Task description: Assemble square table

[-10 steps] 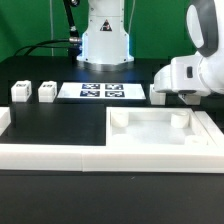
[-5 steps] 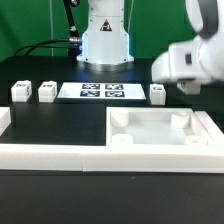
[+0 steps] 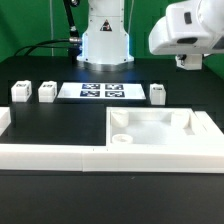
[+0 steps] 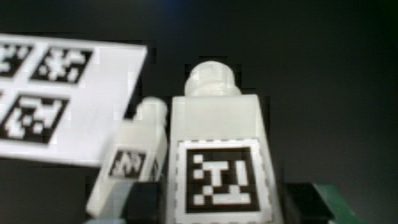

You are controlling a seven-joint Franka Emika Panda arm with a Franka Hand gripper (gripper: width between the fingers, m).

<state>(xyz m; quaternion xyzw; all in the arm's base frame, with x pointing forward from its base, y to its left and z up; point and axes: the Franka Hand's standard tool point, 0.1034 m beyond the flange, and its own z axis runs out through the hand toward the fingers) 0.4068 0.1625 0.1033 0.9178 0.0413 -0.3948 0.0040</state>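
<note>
The marker board (image 3: 103, 91) lies flat on the black table (image 3: 60, 125), well apart from the low white border wall (image 3: 45, 156)

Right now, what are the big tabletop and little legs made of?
The tabletop looks like matte white moulded plastic: smooth, with rounded sockets. The legs seem the same white plastic, each with a printed black-white tag, likely paper; too blurry to confirm.

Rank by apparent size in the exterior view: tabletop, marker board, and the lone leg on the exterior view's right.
Largest: tabletop, though it also sits nearest the camera.
Middle: marker board.
Smallest: leg.
</note>
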